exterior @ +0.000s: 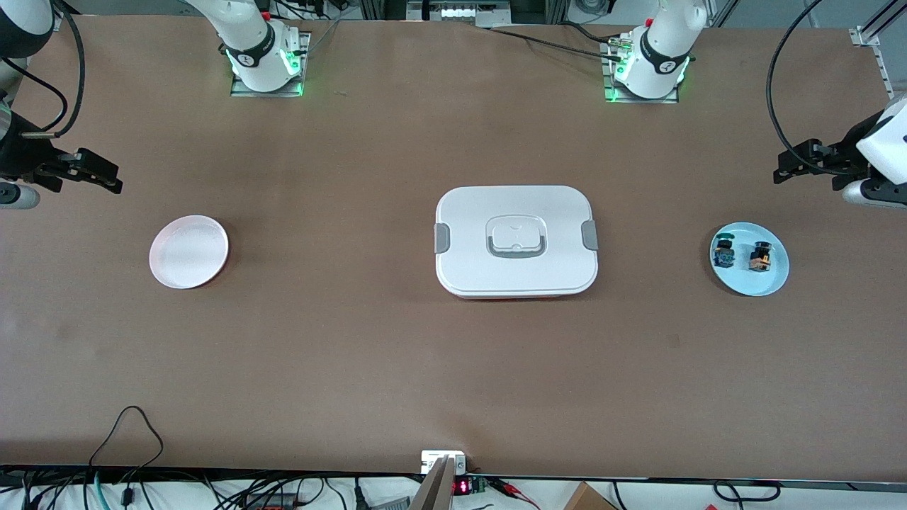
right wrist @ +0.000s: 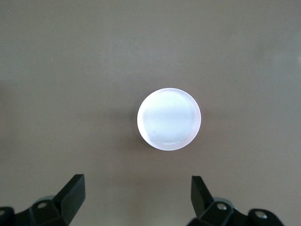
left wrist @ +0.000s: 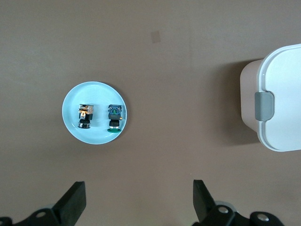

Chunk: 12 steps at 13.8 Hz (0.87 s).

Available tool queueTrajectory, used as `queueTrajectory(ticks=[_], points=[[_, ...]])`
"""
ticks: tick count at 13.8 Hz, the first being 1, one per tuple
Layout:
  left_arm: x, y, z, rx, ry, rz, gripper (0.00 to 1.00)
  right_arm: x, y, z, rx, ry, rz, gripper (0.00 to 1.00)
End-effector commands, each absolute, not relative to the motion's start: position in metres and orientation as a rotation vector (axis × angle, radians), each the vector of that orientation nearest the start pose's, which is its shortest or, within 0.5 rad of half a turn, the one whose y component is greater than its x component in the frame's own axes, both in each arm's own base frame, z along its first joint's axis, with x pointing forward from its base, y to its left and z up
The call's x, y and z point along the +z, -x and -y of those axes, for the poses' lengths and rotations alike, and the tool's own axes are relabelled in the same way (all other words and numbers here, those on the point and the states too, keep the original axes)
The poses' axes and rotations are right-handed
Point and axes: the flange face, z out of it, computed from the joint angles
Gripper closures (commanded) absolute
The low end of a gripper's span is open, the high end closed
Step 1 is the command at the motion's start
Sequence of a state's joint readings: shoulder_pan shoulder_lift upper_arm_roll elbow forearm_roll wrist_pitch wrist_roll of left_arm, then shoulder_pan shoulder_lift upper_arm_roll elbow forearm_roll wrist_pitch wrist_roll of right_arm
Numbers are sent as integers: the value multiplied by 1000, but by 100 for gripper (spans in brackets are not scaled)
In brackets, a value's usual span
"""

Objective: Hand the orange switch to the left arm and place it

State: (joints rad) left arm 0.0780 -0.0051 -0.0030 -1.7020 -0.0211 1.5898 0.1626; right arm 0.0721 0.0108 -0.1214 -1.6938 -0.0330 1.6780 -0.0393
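Note:
The orange switch (exterior: 760,257) (left wrist: 85,116) stands on a light blue plate (exterior: 774,282) (left wrist: 96,93) at the left arm's end of the table, beside a blue-bodied switch (exterior: 723,253) (left wrist: 114,117). The white lidded box (exterior: 468,212) (left wrist: 282,94) sits in the middle of the table. My left gripper (exterior: 785,170) (left wrist: 138,194) hangs open and empty over bare table near the blue plate. My right gripper (exterior: 110,178) (right wrist: 137,189) hangs open and empty over the right arm's end, near a pale pink plate (exterior: 188,251) (right wrist: 169,118).
The pink plate has nothing on it. Cables and small devices (exterior: 453,482) line the table edge nearest the front camera. Wide bare brown table lies between the box and each plate.

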Motion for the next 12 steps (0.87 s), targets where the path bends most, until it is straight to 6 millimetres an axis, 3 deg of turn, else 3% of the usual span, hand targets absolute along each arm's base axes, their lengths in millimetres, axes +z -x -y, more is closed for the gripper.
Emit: queueTrajectory(ticks=[1, 8, 10, 12], points=[[571, -538, -36, 177, 3177, -92, 0, 578, -556, 29, 45, 3159, -9, 0], [572, -538, -38, 175, 3176, -73, 0, 582, -555, 29, 60, 3160, -9, 0], [587, -542, -36, 136, 3175, -81, 0, 582, -555, 32, 62, 3159, -19, 0], [578, -544, -37, 209, 3172, -91, 0, 581, -555, 32, 64, 3159, -19, 0]])
